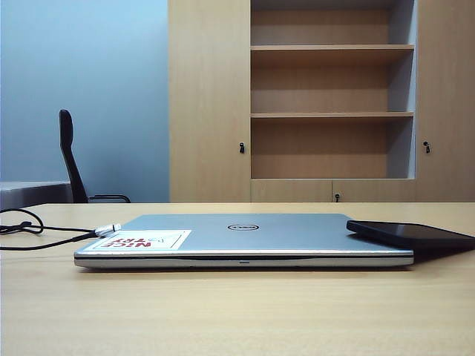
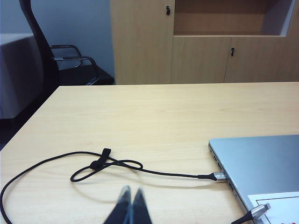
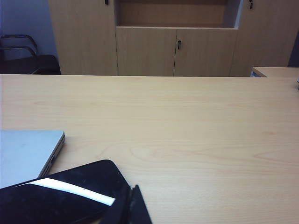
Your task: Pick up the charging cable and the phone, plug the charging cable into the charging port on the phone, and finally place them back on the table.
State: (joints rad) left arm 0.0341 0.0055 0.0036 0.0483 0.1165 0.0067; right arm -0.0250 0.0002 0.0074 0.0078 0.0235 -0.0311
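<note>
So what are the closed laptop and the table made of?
The closed silver laptop looks like brushed metal or metal-look plastic: matte, even sheen on its lid. The pale tan table shows wood grain, probably smooth laminate or veneer, with a soft, low gloss.

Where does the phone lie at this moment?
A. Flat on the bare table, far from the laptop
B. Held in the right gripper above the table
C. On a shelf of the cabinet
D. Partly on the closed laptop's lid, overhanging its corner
D: the phone rests with one end on the closed silver laptop and sticks out past its edge; the right gripper, shut, holds nothing.
</note>
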